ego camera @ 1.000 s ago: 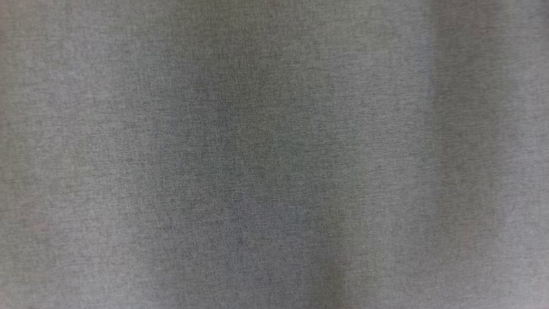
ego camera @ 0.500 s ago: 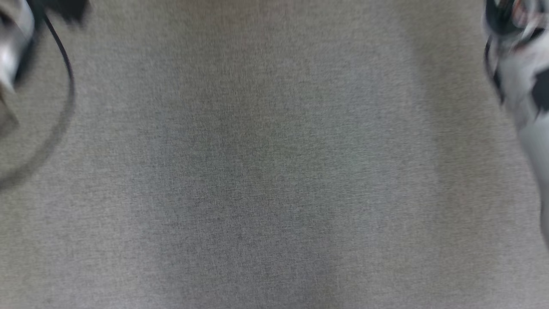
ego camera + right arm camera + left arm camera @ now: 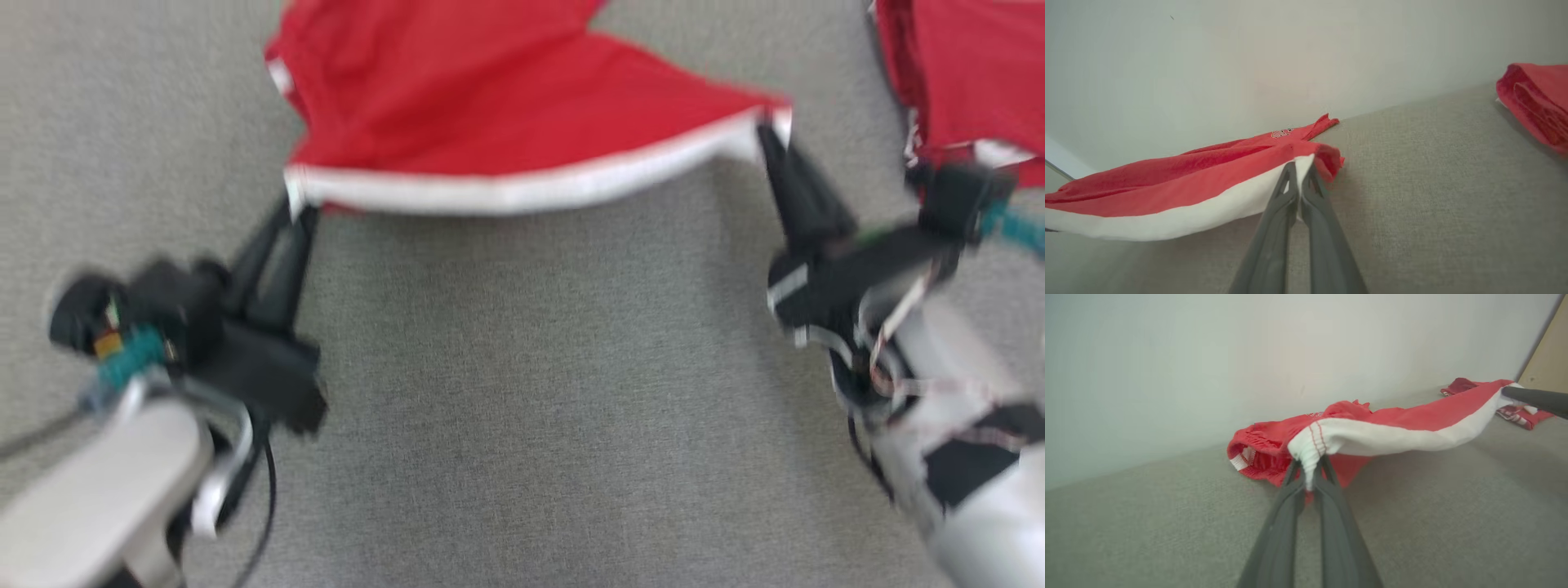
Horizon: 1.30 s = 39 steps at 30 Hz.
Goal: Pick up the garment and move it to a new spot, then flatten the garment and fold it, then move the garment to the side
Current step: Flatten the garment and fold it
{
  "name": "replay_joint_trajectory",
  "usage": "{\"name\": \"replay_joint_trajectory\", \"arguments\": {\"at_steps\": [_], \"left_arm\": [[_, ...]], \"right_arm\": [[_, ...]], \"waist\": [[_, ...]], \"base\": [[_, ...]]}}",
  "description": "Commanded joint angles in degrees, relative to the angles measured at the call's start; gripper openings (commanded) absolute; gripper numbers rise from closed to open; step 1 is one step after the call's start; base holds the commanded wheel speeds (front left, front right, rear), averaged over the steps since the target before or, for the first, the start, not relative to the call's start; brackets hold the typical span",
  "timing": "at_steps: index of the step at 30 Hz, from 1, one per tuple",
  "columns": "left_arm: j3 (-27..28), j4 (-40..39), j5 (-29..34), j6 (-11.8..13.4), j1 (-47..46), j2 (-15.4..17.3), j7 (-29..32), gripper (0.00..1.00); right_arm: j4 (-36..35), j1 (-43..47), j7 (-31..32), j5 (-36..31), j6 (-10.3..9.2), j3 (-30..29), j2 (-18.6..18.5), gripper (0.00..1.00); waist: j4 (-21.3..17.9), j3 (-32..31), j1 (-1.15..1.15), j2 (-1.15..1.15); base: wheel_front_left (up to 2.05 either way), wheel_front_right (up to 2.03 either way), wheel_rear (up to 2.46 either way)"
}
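Here, the red garment (image 3: 490, 106) hangs stretched between your two grippers: your left gripper (image 3: 295, 208) has its jaws clenched on one corner of the white band, and your right gripper (image 3: 771, 139) is pinched tight on the other corner. The white edge sags a little above the grey fabric surface (image 3: 522, 392), while the far red part trails down onto that surface close to the pale wall (image 3: 1167, 355). Off to your right, well apart, a second red cloth (image 3: 971, 73) lies folded on the same surface. The head view is blurred, but the wrist views are sharp.
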Motion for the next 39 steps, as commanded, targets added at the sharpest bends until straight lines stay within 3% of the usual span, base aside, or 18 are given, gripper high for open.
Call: {"name": "replay_joint_trajectory", "arguments": {"at_steps": [1, 8, 15, 23, 31, 39], "left_arm": [[0.9, -1.79, 0.85, 0.95, 4.42, 0.19, -0.16, 0.0], [1.95, -4.56, 1.97, 1.61, 15.85, -0.11, -0.16, 0.0], [3.9, -4.35, 3.43, 1.71, 27.2, -2.55, -0.17, 0.0], [6.31, -3.78, 5.72, -0.1, 34.89, -5.35, -0.16, 0.0], [7.82, -3.52, 8.81, -2.35, 34.47, -8.34, -0.16, 0.0], [8.0, -0.7, 9.63, -5.92, 27.83, -11.43, 0.03, 0.0]], "right_arm": [[-1.44, 4.8, 0.09, 0.21, -0.16, -1.05, -0.31, 0.0], [-5.21, 18.38, 1.8, -0.5, -0.16, -4.95, 0.43, 0.0], [-10.68, 33.36, 4.67, -2.46, -0.16, -11.19, 3.43, 0.0], [-18.78, 45.6, 9.68, -6.03, -0.16, -20.84, 8.09, 0.0], [-24.85, 45.52, 14.97, -9.83, -0.16, -26.48, 11.42, 0.0], [-24.12, 34.12, 20.42, -11.44, -0.16, -27.6, 9.02, 0.0]], "waist": [[0.01, -3.78, 0.02, 0.01], [0.13, -7.17, 0.02, 0.01], [0.35, -10.38, 0.02, 0.01], [1.8, -12.01, 0.02, 0.01], [3.32, -12.16, 0.02, 0.01], [5.63, -10.66, 0.02, 0.01]], "base": [[0.0, 0.0, 0.0], [0.0, 0.0, 0.0], [0.0, 0.0, 0.0], [0.0, 0.0, 0.0], [0.0, 0.0, 0.0], [0.0, 0.0, 0.0]]}}
